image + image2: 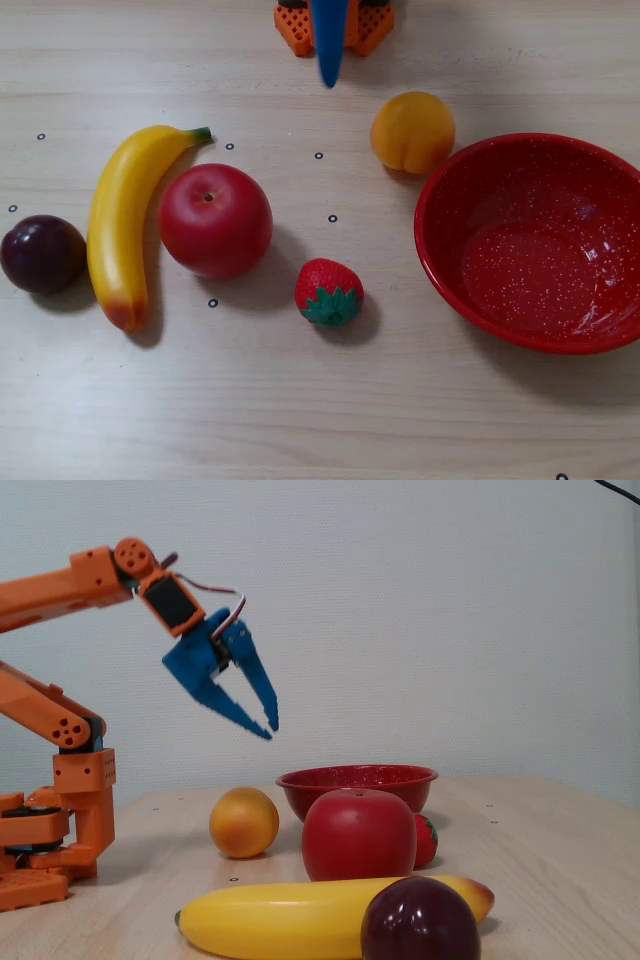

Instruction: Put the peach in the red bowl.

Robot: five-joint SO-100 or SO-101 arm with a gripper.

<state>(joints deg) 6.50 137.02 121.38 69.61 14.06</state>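
The peach (pixel 412 132) (pixel 244 822) rests on the wooden table, just left of the red bowl's rim in the overhead view. Nothing lies inside the speckled red bowl (pixel 425 215) (pixel 357 777). My blue gripper (pixel 328 80) (pixel 269 731) hangs high in the air above the table, up and left of the peach in the overhead view. In the fixed view it points down at a slant, well above the peach. Its fingertips look closed together with nothing between them.
A red apple (pixel 215 220) (pixel 358 835), a banana (pixel 120 220) (pixel 290 918), a dark plum (pixel 42 254) (pixel 420 920) and a strawberry (pixel 328 292) (pixel 426 840) lie left of the bowl in the overhead view. The orange arm base (pixel 365 25) (pixel 60 830) stands at the table's far edge.
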